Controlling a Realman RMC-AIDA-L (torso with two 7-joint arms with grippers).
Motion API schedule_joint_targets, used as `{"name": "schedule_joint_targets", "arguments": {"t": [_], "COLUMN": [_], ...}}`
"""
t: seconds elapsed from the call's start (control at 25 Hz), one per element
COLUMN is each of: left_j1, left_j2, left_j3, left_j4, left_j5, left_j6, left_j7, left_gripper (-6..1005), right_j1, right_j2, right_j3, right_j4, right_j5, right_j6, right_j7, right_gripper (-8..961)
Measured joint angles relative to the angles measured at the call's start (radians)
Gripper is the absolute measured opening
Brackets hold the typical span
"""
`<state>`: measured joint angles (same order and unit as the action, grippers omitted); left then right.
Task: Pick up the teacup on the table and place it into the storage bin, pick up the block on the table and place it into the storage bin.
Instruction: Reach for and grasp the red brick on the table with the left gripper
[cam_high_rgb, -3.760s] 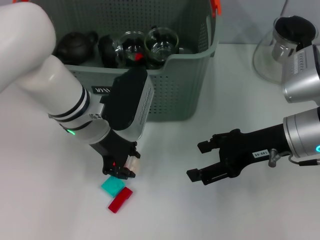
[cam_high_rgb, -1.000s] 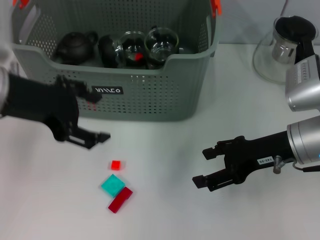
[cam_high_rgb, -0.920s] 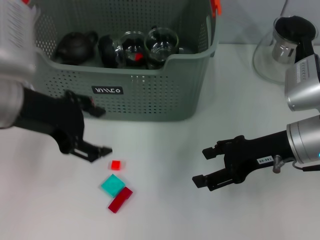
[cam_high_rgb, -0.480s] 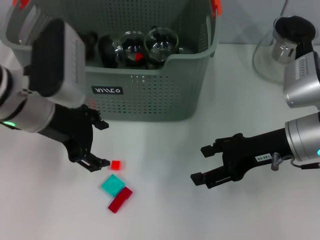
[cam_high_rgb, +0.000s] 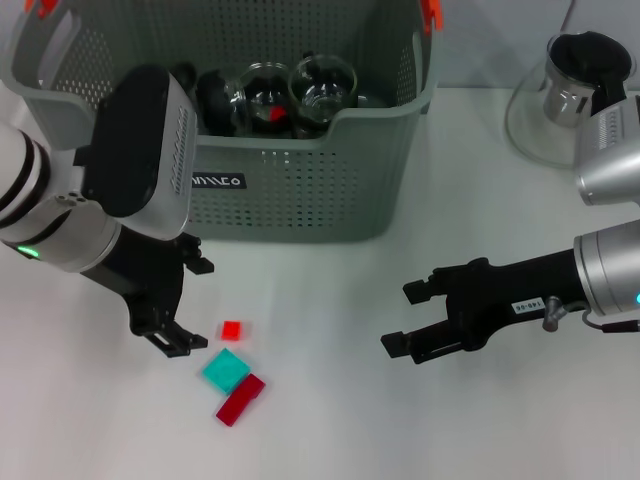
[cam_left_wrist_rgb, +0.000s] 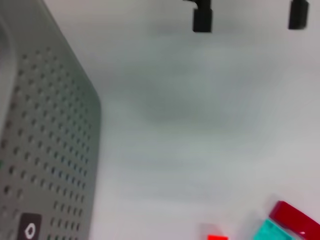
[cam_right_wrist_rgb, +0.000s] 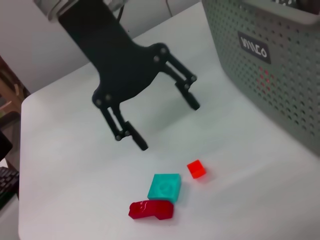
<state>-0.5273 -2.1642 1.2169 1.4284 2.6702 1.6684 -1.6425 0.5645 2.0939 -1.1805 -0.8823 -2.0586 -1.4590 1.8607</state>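
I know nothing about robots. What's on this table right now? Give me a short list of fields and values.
Storage bin: grey-green perforated basket at the back, holding dark teapots and glass cups
Blocks on table: small red block, teal block, dark red block touching the teal one
Left gripper: open, empty, beside the small red block
Right gripper: open, empty, off to the right
Also there: glass teapot, back right

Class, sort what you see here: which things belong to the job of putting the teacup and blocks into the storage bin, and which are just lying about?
Part of the job:
storage bin
small red block
teal block
long red block
left gripper, open beside the blocks

Just lying about:
glass pot beside the bin
right gripper, open, holding nothing
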Motion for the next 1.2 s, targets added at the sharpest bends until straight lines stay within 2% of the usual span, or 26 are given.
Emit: {"name": "schedule_joint_targets", "arguments": {"t": [0.48, 0.96, 1.2], "left_j1": [-0.005, -0.012, -0.028], "left_j2": [-0.007, -0.008, -0.008], "left_j3": [0.104, 0.303, 0.379], "left_j4": [0.040, 0.095, 0.077], "left_j5": [-0.004, 0.018, 0.025], "left_j6": [0.075, 0.112, 0.103], "left_j7": [0.112, 0.180, 0.181], "left_gripper": [839, 830, 826], "right_j1": [0.023, 0.031, 0.031], "right_j2": [-0.004, 0.000, 0.000], "right_j3": [0.024, 0.088, 0.093], "right_j4": [0.049, 0.079, 0.090], "right_j5": [0.001, 0.004, 0.005], "right_j6": [0.025, 0.029, 0.028], "right_j7": [0.000, 0.000, 0.000], "right_gripper": [945, 944, 944]}}
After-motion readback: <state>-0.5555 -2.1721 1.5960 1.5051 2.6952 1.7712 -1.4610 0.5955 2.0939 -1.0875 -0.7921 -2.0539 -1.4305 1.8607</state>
